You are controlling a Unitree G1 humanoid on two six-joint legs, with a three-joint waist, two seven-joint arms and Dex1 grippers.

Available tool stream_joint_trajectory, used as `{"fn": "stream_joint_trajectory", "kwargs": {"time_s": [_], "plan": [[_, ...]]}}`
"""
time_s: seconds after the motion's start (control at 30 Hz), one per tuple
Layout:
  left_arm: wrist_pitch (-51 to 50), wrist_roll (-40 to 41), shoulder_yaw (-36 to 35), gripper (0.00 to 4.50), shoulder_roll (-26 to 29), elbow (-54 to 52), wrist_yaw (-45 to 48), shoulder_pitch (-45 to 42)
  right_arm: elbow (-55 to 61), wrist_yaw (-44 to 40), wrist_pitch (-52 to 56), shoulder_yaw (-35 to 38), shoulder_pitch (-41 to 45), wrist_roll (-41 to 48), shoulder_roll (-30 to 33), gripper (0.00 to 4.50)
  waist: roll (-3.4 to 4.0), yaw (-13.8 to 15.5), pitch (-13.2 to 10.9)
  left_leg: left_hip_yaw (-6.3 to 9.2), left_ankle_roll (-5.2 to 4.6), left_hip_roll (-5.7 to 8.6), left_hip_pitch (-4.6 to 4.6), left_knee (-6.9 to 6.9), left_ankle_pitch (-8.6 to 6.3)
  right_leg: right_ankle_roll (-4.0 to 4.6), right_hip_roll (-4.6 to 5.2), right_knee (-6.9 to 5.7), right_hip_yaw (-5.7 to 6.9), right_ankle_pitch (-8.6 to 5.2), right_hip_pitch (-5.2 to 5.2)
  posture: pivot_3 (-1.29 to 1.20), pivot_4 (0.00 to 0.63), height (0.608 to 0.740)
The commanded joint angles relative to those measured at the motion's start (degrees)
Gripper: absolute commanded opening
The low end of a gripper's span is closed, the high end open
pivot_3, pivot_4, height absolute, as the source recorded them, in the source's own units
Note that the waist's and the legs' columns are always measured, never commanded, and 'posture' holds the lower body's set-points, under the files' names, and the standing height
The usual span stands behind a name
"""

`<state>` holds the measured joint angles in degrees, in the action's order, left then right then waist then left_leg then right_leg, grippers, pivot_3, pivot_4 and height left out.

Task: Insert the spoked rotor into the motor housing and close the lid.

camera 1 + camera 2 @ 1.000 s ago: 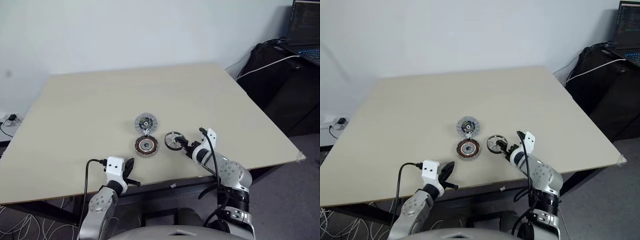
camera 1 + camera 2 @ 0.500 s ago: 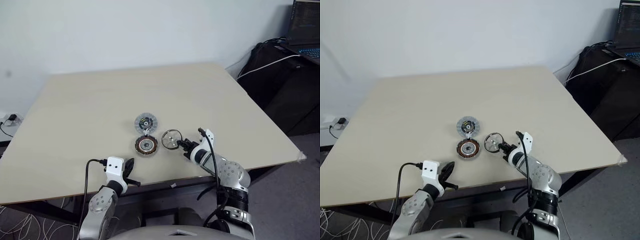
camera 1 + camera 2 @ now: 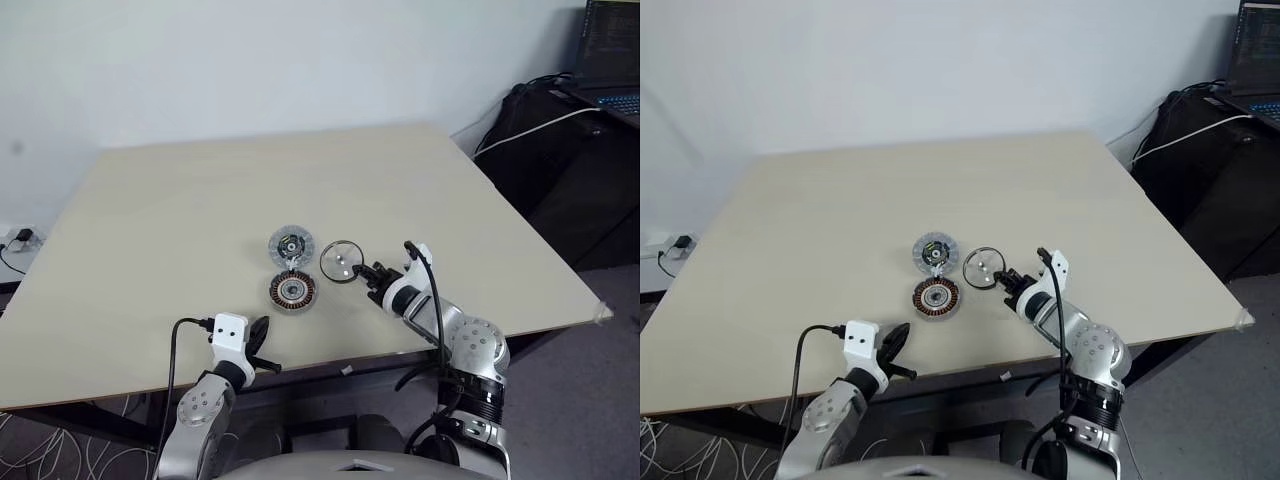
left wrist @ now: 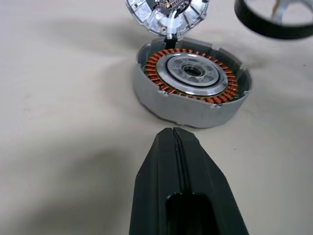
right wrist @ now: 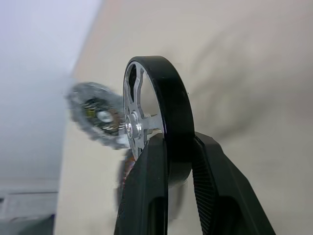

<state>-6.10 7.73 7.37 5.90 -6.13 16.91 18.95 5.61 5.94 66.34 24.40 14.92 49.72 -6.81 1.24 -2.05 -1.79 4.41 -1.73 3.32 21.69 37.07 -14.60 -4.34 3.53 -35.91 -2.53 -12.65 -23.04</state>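
**Rotor pinched by its rim above the table, beside the housing**

The left gripper (image 3: 262, 358) sits near the table's (image 3: 150, 230) front edge, its two black fingers (image 4: 178, 186) pressed together with nothing between them, pointing toward 12 o'clock at the motor housing (image 3: 292, 291).

The motor housing lies flat on the table, open face up; its ring of copper-brown windings surrounds a pale metal centre inside a grey wall. At 12 o'clock from it, just beside it, lies the lid (image 3: 291, 244), a silver-grey disc, face up, with a dark centre holding small parts. A short pale wire seems to join lid and housing.

At about 2 o'clock from the housing, and at 3 o'clock from the lid, the spoked rotor (image 3: 342, 261) is off the tabletop, pinched by its rim in the right gripper (image 3: 368, 273). The rotor is tilted, its face with silver spokes and hub turned up toward the head camera. The right wrist view shows the dark rim (image 5: 173, 122) clamped between both fingers (image 5: 146, 191).

No readable writing shows on any part.
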Motion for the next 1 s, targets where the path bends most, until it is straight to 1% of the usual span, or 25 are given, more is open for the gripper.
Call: {"fn": "stream_joint_trajectory", "kwargs": {"time_s": [0.03,0.2,0.4,0.63,1.0], "plan": [[0.3,0.4,0.2,0.0,0.0,-2.6,0.4,-0.4,1.8,2.9,3.9,-3.2,-0.5,5.2,-8.3,0.38,0.01,0.0,0.0,0.0,-0.06,0.0,0.0,0.0,0.03,0.0,0.0,0.0,0.0,0.0,0.0,0.0,0.0,0.74],[0.5,0.5,0.2,0.0,-0.1,-2.6,0.2,0.0,-0.8,3.3,5.4,-7.6,0.1,5.8,-9.3,0.38,0.0,0.0,0.0,-0.01,-0.08,0.0,0.03,0.0,0.04,0.0,0.0,0.01,-0.01,0.0,-0.04,0.0,0.0,0.74],[0.6,0.4,0.1,0.0,-0.3,-2.8,0.0,0.5,-6.6,1.8,3.0,-11.1,1.9,3.3,-8.7,0.38,-0.06,0.0,-0.1,0.0,-0.11,0.01,0.03,-0.01,0.06,0.0,0.0,0.03,0.01,0.0,-0.02,0.0,0.0,0.74],[0.5,0.4,0.1,0.0,-0.4,-2.9,-0.2,0.6,-11.1,0.1,0.7,-12.4,2.7,0.9,-7.3,0.38,-0.06,0.0,-0.1,0.0,-0.12,0.01,0.04,-0.02,0.06,-0.01,-0.01,0.03,0.01,0.01,-0.05,0.0,0.0,0.74],[0.4,0.3,0.2,0.0,-0.1,-2.8,0.1,0.3,-11.6,-1.2,0.2,-12.8,1.6,-1.4,-6.9,0.38,-0.06,0.0,-0.1,0.0,-0.12,0.01,0.05,-0.02,0.06,-0.01,-0.01,0.02,0.0,0.0,-0.05,0.0,0.0,0.74]]}}
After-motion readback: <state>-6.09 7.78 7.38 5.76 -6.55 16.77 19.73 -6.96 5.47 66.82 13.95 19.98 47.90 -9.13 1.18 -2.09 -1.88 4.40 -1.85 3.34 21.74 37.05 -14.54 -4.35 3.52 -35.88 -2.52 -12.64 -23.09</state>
